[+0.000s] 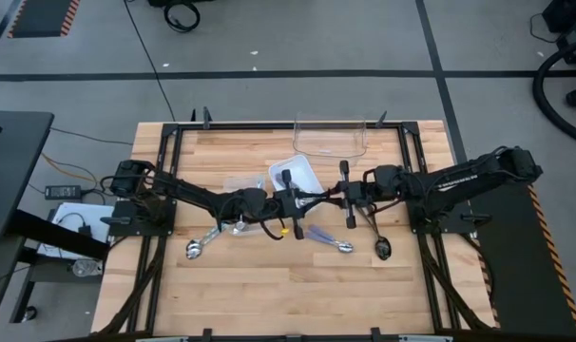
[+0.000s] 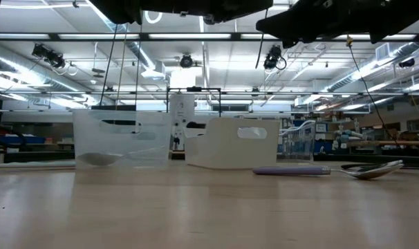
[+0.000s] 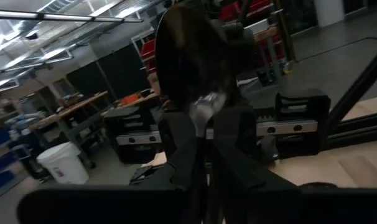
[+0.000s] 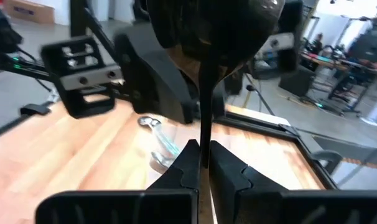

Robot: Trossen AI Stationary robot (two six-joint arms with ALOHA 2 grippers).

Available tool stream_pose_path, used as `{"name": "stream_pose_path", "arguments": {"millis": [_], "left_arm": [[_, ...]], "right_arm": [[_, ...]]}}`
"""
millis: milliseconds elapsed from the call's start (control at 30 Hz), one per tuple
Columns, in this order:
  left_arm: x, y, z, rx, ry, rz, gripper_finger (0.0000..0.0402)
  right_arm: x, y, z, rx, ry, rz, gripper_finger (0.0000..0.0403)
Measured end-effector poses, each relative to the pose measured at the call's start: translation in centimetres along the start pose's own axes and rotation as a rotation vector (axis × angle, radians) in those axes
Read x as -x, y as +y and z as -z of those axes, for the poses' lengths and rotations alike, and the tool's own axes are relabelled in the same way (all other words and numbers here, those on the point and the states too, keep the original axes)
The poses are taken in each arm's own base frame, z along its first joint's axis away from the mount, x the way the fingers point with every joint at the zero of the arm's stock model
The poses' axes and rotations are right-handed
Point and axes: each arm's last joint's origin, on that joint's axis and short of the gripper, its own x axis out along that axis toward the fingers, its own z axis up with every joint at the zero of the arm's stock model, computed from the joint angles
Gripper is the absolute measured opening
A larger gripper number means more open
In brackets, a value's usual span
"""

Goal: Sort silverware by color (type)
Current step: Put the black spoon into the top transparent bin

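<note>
Gripped upright in the right gripper, jaws shut on its handle, a black spoon hangs mid-table facing the left gripper, whose jaws I cannot tell, seemingly for a handover.

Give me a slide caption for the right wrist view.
Right gripper pinches a black spoon upright by its handle, above the wooden table.

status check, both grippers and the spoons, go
Right gripper shut on black spoon, mid-table above the boards. Left gripper facing it at that spoon, grip unclear. Other spoons loose on table. Nothing in the way.
</note>
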Motion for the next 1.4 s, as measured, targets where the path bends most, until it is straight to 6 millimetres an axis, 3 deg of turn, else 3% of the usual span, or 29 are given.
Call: {"name": "stream_pose_path", "arguments": {"millis": [333, 467, 900, 1100, 1400], "left_arm": [[0.7, 0.4, -0.2, 0.023, 0.143, -0.06, 0.0182], [1.7, 0.1, -0.6, 0.04, 0.228, -0.053, 0.0207], [5.6, -3.1, 1.5, 0.182, 0.629, 0.053, 0.0186], [6.7, -4.2, 1.6, 0.19, 0.692, 0.075, 0.0185], [6.8, -4.4, 1.6, 0.203, 0.691, 0.077, 0.0185]], "right_arm": [[0.2, 0.0, 0.1, -0.015, 0.023, -0.002, 0.0021], [0.5, -0.3, 0.2, -0.014, 0.056, 0.037, 0.0021], [1.1, -3.8, 0.8, -0.065, 0.331, 0.205, 0.0025], [1.5, -6.2, 0.4, -0.09, 0.417, 0.278, 0.0026], [1.9, -9.5, 0.6, -0.09, 0.526, 0.353, 0.0027]]}}
